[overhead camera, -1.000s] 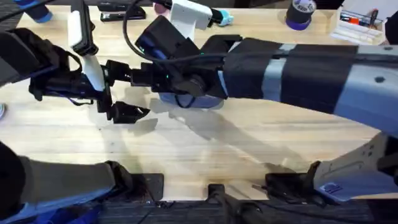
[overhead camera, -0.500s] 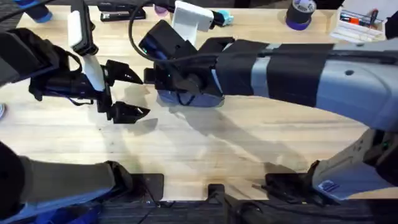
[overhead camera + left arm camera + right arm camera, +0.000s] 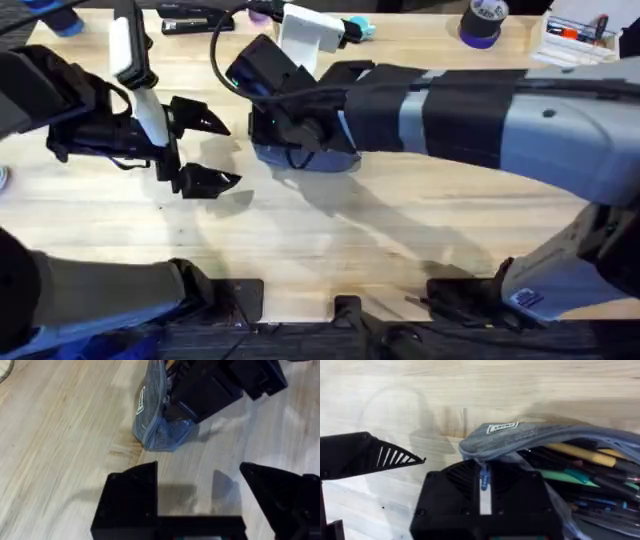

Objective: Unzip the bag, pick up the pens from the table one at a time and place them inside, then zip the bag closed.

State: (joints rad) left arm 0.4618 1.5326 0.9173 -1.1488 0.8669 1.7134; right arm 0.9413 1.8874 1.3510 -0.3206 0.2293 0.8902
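Overhead, on a wide light wooden surface (image 3: 400,230): oblong grey-blue fabric pouch (image 3: 300,158) lying left of centre toward the far side, largely covered by the right arm reaching across from the right. Right hand (image 3: 480,491) pressed against the pouch's near end, black fingers closed on a small blue zipper pull (image 3: 483,481). Pouch mouth gaping open, showing thin pens (image 3: 580,472) inside: yellow, teal-green, dark and blue. Small white label (image 3: 142,401) on the pouch's side. Left hand (image 3: 205,150) just left of the pouch, not touching it, black fingers spread wide apart and holding nothing, hovering over bare wood.
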